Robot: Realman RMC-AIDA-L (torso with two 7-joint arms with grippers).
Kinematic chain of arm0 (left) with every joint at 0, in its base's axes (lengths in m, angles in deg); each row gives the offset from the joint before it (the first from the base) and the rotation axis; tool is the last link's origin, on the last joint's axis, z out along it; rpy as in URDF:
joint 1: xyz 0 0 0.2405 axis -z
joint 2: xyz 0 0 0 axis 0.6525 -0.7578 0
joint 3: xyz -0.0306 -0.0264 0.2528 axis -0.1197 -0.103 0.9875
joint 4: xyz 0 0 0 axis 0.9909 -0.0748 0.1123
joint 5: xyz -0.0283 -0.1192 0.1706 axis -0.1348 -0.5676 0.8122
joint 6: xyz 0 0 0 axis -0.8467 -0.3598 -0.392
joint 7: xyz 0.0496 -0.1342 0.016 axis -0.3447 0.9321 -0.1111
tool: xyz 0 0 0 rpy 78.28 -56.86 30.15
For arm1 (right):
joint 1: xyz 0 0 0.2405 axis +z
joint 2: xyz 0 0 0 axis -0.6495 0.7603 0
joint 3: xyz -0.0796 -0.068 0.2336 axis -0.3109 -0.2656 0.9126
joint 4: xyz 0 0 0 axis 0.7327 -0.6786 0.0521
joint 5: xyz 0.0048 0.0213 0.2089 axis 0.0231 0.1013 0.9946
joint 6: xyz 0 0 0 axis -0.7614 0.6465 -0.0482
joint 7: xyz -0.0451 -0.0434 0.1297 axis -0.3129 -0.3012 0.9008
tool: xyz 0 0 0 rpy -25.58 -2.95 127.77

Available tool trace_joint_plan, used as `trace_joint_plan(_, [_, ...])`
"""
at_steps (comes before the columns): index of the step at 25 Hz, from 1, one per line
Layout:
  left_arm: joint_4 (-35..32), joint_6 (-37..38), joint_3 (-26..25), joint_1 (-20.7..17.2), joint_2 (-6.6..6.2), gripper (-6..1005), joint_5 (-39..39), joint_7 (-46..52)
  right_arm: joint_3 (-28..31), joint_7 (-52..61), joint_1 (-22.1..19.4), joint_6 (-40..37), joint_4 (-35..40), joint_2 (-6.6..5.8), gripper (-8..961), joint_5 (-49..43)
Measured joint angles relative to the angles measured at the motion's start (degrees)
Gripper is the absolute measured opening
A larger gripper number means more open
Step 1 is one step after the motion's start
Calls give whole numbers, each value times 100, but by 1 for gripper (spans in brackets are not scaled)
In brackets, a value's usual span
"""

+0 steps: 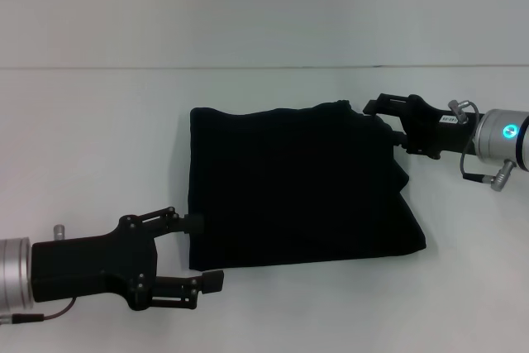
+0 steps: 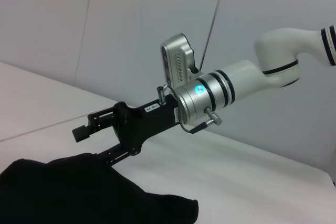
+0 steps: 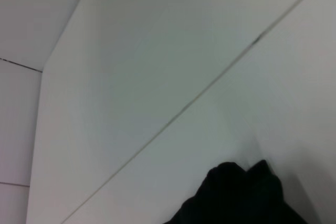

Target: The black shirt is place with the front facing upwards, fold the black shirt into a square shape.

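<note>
So the black shirt [image 1: 297, 188] was lying on the white table [image 1: 99, 121], already folded into a rough rectangle, no print showing. My left gripper [image 1: 198, 252] sat spread wide at its near left corner, holding nothing. My right gripper [image 1: 388, 117] was at the far right corner, also parted, one finger looking tucked in the cloth. My worry: pulling away could snag that corner and drag the fold crooked.

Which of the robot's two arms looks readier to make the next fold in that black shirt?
Probably the right. The left gripper is open, its fingers straddling the near left edge of the black shirt. The right gripper sits lower, at the far right corner.
</note>
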Motion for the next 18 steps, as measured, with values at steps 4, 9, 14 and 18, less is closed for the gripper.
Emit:
trace_joint_plan(4, [1, 4, -3, 2, -1, 952, 0, 0, 29, -218, 33, 3, 14, 8, 770, 0])
trace_joint_plan(9, [1, 11, -3, 2, -7, 952, 0, -1, -21, -450, 78, 69, 24, 14, 697, -16])
trace_joint_plan(14, [1, 34, -3, 8, -18, 952, -1, -2, -26, -650, 114, 193, 29, 30, 514, -3])
trace_joint_plan(18, [-4, 53, -3, 10, -22, 952, -1, 0, -39, -752, 175, 274, 20, 41, 348, -14])
